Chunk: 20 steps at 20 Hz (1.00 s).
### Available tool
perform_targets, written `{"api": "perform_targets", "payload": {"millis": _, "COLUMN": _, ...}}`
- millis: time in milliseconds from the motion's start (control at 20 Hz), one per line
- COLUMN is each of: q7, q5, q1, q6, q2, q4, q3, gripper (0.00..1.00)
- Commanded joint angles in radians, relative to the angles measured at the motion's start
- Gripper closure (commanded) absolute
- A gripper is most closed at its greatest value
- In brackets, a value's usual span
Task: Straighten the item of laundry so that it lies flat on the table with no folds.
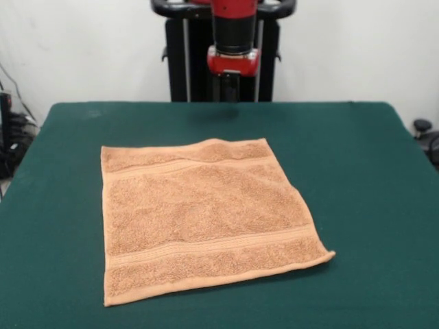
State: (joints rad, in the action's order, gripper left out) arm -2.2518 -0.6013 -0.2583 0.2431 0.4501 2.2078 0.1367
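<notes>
In the front view, the arm's upper part is cut off by the frame; the gripper (230, 88) hangs dark against the pedestal, so whether it is apart or together cannot be told. Spread flat mid-counter (370, 171), the towel (202, 216) has green margin on every side.

Plain white wall (82, 48) behind.
</notes>
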Motion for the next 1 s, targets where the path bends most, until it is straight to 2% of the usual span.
{"api": "perform_targets", "payload": {"millis": 50, "q7": -0.131, "q5": 0.142, "q1": 0.062, "q6": -0.150, "q2": 0.091, "q4": -0.036, "q3": -0.085, "gripper": 1.00}}
{"api": "perform_targets", "payload": {"millis": 150, "q7": -0.128, "q5": 0.176, "q1": 0.082, "q6": -0.177, "q2": 0.131, "q4": -0.051, "q3": -0.085, "gripper": 1.00}}
{"api": "perform_targets", "payload": {"millis": 450, "q7": -0.059, "q5": 0.227, "q1": 0.051, "q6": -0.334, "q2": 0.196, "q4": -0.128, "q3": -0.155, "gripper": 1.00}}
{"api": "perform_targets", "payload": {"millis": 700, "q7": -0.038, "q5": 0.260, "q1": 0.056, "q6": -0.417, "q2": 0.193, "q4": -0.195, "q3": -0.189, "gripper": 1.00}}
{"api": "perform_targets", "payload": {"millis": 1000, "q7": -0.059, "q5": 0.283, "q1": 0.083, "q6": -0.432, "q2": 0.161, "q4": -0.242, "q3": -0.189, "gripper": 1.00}}
